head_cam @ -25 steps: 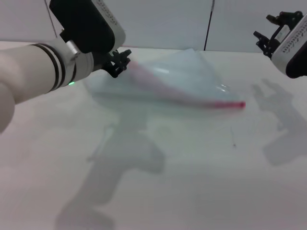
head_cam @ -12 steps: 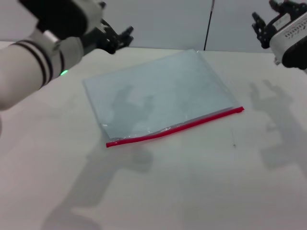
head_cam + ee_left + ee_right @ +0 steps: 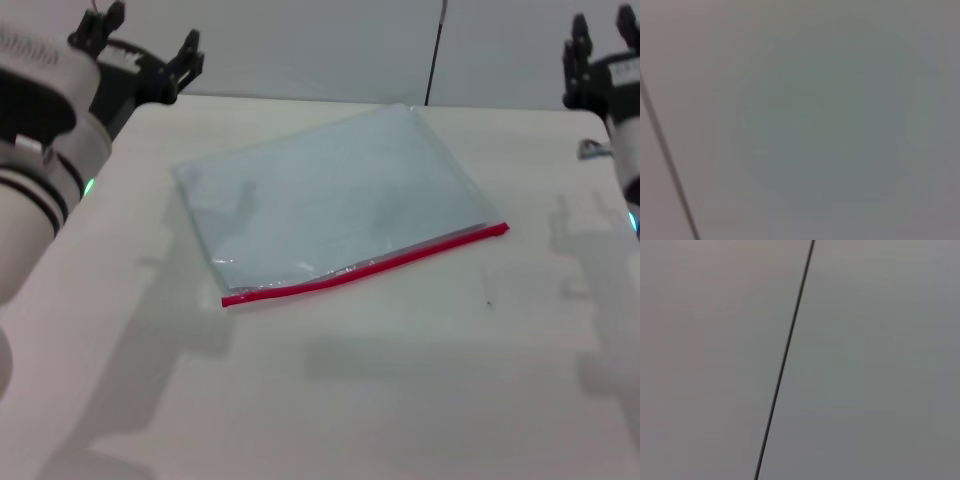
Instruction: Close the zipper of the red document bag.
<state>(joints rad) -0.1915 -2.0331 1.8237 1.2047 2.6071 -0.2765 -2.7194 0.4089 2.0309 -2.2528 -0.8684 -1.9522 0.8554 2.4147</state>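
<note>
- Lying flat on the table (image 3: 400,400): the clear document bag (image 3: 330,195), well apart from both end effectors, between them and nearer the camera than either
- Running along the bag's near long edge: the zipper (image 3: 365,268), slightly wavy toward its left end; slider not discernible, so open or shut cannot be told
- Raised at the far left corner of the table: left end effector (image 3: 145,45), fingers spread, released, grasping nothing
- Raised at the far right edge: right end effector (image 3: 600,45), prongs apart, released, empty
- Nothing but blank wall and a dark line in either wrist view, so no close look at the bag from there
- Likely risk: thin slippery pouch sliding or bunching on the smooth table if one end effector pulls along the zipper with no hold from the other at the strip's end
- Likely risk: pinching the translucent film instead of the narrow strip, lifting the bag rather than sealing it
- Likely risk: the wavy section buckling under a push, leaving a gap unsealed
- Long reach down from either raised end effector, so a misjudged descent could shove the bag askew
- No readable brand, label or writing on the bag or table; faint marking on the left arm's casing, not legible
</note>
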